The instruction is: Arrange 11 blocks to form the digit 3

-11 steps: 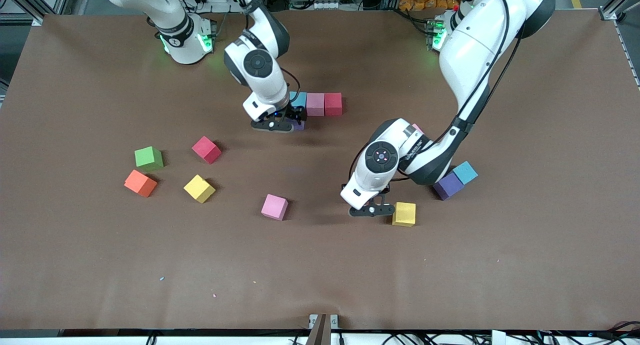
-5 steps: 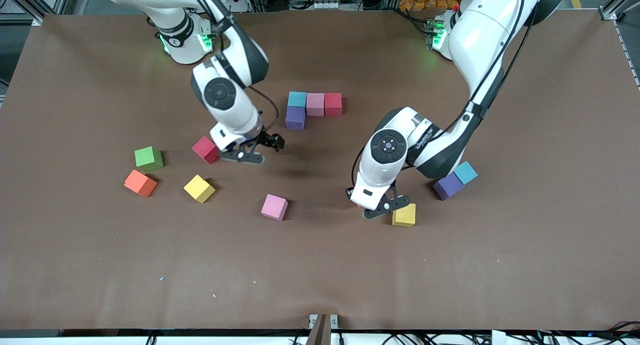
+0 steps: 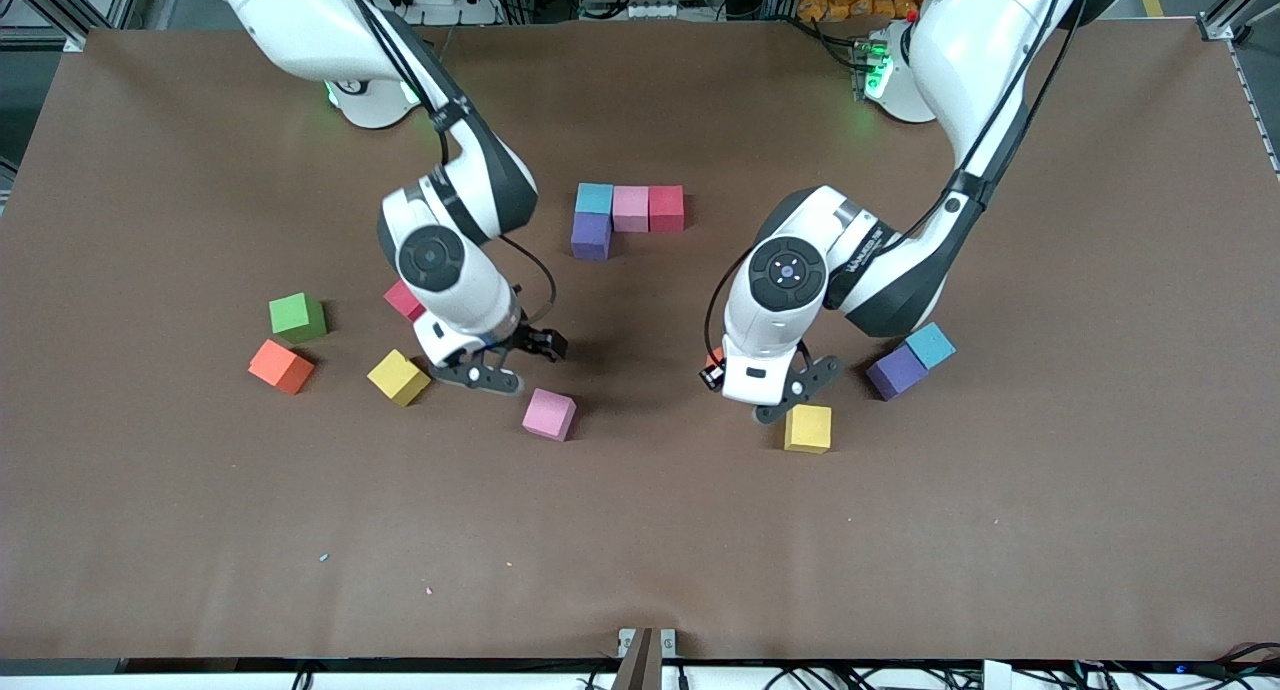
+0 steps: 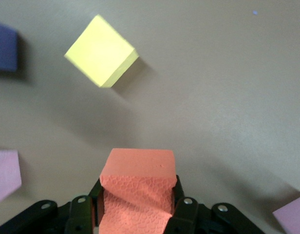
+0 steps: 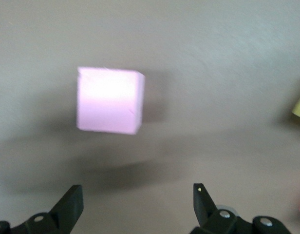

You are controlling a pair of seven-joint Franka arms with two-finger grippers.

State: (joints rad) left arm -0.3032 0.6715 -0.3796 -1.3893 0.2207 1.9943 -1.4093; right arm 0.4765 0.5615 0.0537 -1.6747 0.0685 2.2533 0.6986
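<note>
We see the left gripper (image 4: 135, 214) clamped on an orange block (image 4: 136, 187); the right gripper (image 5: 135, 204) — spread wide, empty — hangs over a pink block (image 5: 109, 100).

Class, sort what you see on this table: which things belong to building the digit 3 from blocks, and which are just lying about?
Belong to the job:
- started figure of four cubes
- orange block held in left gripper
- loose pink block under open right gripper
- yellow block
- green cube

Just lying about:
- none of the blocks
</note>
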